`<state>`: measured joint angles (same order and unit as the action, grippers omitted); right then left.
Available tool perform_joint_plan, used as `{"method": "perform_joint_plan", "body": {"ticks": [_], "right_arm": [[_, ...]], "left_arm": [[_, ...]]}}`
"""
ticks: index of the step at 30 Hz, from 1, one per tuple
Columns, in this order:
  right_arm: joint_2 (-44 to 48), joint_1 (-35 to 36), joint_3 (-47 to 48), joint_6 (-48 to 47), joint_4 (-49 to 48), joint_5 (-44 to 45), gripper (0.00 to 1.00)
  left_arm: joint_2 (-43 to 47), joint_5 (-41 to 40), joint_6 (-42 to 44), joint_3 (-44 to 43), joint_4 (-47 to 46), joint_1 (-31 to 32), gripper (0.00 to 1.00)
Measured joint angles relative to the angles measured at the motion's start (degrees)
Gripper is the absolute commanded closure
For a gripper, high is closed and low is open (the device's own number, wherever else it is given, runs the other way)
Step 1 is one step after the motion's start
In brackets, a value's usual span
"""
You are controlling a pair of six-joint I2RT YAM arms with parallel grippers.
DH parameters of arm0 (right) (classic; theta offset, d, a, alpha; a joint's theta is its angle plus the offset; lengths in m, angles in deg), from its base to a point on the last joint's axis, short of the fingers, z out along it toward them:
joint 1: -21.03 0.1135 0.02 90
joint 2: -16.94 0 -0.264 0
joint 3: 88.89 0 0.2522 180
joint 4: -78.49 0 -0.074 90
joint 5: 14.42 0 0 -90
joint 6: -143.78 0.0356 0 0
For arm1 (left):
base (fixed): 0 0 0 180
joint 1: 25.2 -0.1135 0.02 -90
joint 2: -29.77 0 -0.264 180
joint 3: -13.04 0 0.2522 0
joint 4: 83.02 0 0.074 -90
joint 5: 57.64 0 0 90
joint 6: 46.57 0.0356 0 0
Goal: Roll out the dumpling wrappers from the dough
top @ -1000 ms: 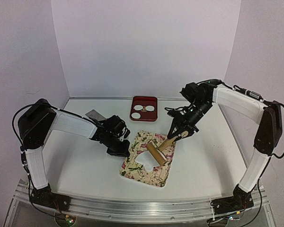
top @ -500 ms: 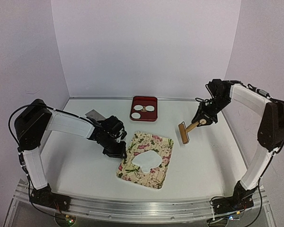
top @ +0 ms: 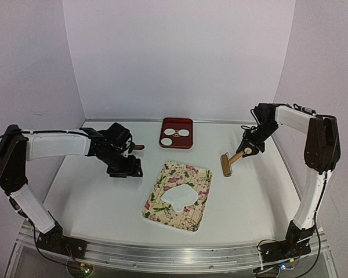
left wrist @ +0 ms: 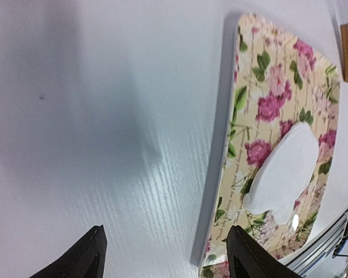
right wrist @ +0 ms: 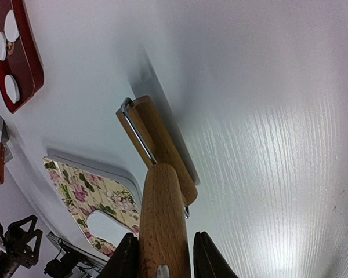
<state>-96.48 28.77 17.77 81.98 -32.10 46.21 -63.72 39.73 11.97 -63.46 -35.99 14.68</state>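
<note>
The dough (top: 181, 197) lies as a flattened white ragged sheet on the floral mat (top: 192, 214); the left wrist view shows the dough (left wrist: 284, 171) on the mat (left wrist: 261, 110) too. Three dumpling wrappers (top: 170, 132) sit in the red tray (top: 177, 145), also seen as wrappers (right wrist: 11, 26) in the right wrist view. My left gripper (top: 126, 169) hangs open and empty over bare table left of the mat, its fingers (left wrist: 87, 258) wide apart. My right gripper (top: 245, 149) is shut on the handle (right wrist: 162, 220) of a wooden roller (top: 226, 164), whose head rests on the table right of the mat.
A scraper with a red handle (top: 137, 147) lies behind my left arm, and it shows as the scraper (right wrist: 0, 156) in the right wrist view. White walls close the table at the back and both sides.
My left gripper has opened and pulled back left, away from the mat's edge. My right arm carried the roller off the mat to the right and set its head down.
</note>
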Motion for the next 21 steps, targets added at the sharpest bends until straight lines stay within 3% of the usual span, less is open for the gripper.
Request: {"method": "perform_joint_plan", "body": {"ticks": [6, 13, 17, 21], "right_arm": [[-4.58, -0.75, 6.25, -0.96, 0.51, 1.59, 0.54], [-12.69, -1.36, 12.23, -6.75, -2.39, 12.6, 0.34], [-15.68, -1.69, 13.63, -9.25, -2.49, 18.83, 0.04], [-15.74, -1.7, 14.54, -10.57, -2.4, 27.53, 0.02]], "left_arm": [[4.94, 0.32, 1.19, -3.62, 2.88, -9.99, 0.19], [4.42, 3.83, 3.15, -5.73, 3.88, -18.58, 0.18], [2.44, 5.67, 3.95, -7.51, 3.8, -23.13, 0.18], [2.1, 5.45, 4.38, -8.14, 3.57, -27.53, 0.18]]}}
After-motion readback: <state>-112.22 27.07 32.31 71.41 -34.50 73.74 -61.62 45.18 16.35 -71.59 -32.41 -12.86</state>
